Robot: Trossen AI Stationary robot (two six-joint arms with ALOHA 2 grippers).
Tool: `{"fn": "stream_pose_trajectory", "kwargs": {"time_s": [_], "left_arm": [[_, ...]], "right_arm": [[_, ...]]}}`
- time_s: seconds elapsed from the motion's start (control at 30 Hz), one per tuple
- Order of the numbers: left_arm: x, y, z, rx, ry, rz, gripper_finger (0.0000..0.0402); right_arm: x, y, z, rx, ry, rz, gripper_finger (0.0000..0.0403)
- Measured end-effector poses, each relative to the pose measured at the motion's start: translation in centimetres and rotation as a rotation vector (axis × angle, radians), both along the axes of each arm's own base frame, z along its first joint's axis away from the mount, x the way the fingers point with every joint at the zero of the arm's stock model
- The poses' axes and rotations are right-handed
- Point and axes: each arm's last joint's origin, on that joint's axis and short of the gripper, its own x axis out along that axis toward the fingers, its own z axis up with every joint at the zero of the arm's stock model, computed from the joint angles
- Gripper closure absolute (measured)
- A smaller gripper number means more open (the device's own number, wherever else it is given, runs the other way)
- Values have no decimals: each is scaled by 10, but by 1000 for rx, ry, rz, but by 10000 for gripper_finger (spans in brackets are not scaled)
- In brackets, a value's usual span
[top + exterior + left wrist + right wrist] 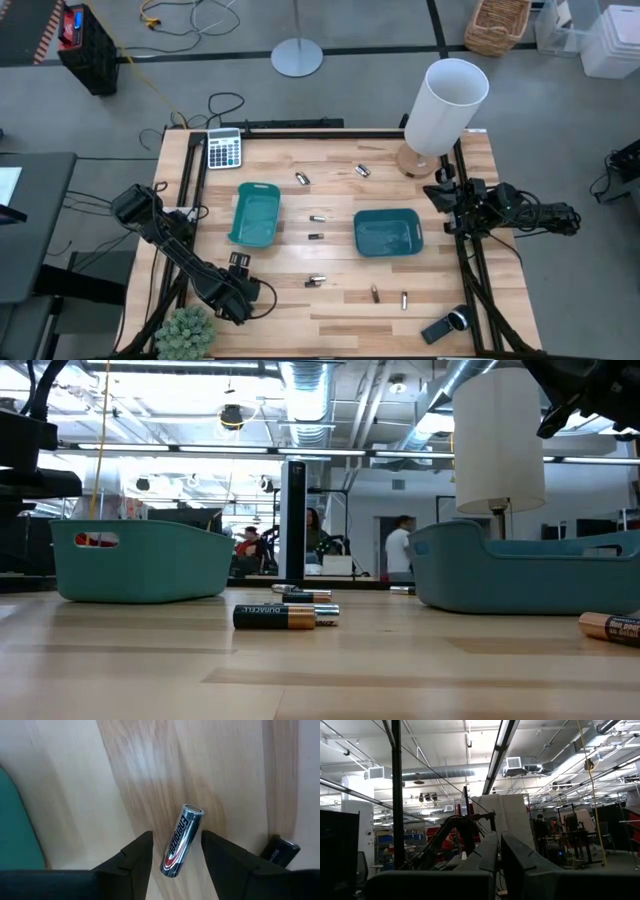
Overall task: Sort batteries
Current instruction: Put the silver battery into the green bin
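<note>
Several small batteries lie scattered on their sides on the wooden table (300, 320), between and in front of two teal trays (255, 213) (388, 231). My left gripper (250, 292) hovers over the near-left part of the table, open. In its wrist view its fingers (176, 833) stand on either side of a silvery battery (181, 842) without touching it. A dark battery (280, 851) lies just beside it. My right gripper (498, 855) is parked at the table's right edge (470, 205), shut and facing the room.
A grey calculator (223, 148) sits at the far left. A white lamp (445, 110) stands at the far right. A black-and-silver handheld device (445, 325) lies at the near right, and a small plant (185, 335) stands at the near-left corner. A dark-and-copper battery (285, 617) lies mid-table.
</note>
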Motion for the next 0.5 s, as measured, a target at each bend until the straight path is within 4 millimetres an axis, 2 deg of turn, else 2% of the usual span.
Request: {"fn": "stream_pose_trajectory", "kwargs": {"time_s": [0.23, 0.5], "left_arm": [[1, -1, -1, -8, -11, -24, 297], [-3, 3, -12, -35, -9, -22, 353]], "right_arm": [[0, 0, 0, 0, 0, 0, 361], [0, 0, 0, 0, 0, 0, 361]]}}
